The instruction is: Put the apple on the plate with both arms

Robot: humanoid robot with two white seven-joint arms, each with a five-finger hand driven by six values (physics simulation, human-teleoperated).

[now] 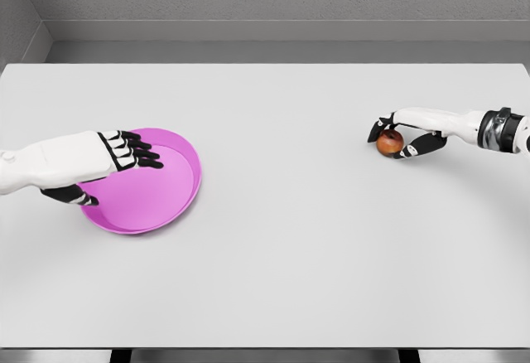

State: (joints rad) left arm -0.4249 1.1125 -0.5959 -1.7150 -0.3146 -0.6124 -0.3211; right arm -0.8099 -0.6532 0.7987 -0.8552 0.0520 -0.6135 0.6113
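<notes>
Currently, your right hand [396,141] grasps the apple [389,141] on the worktop [290,239]. Your left hand [124,152] hovers over the pink plate [166,201], fingers relaxed, holding nothing.

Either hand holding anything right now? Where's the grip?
Right hand has its fingers around the apple, from its right side. Left hand hovers over the plate, holding nothing.

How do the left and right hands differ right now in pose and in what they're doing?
The left hand lies flat, fingers extended, over the far-left part of the pink plate; the right hand is curled around the apple.
The left hand sits at the table's left side, the right hand far off at its right side.
The left hand looks bigger in the head view, the right smaller.
Both are white with dark fingers.
</notes>
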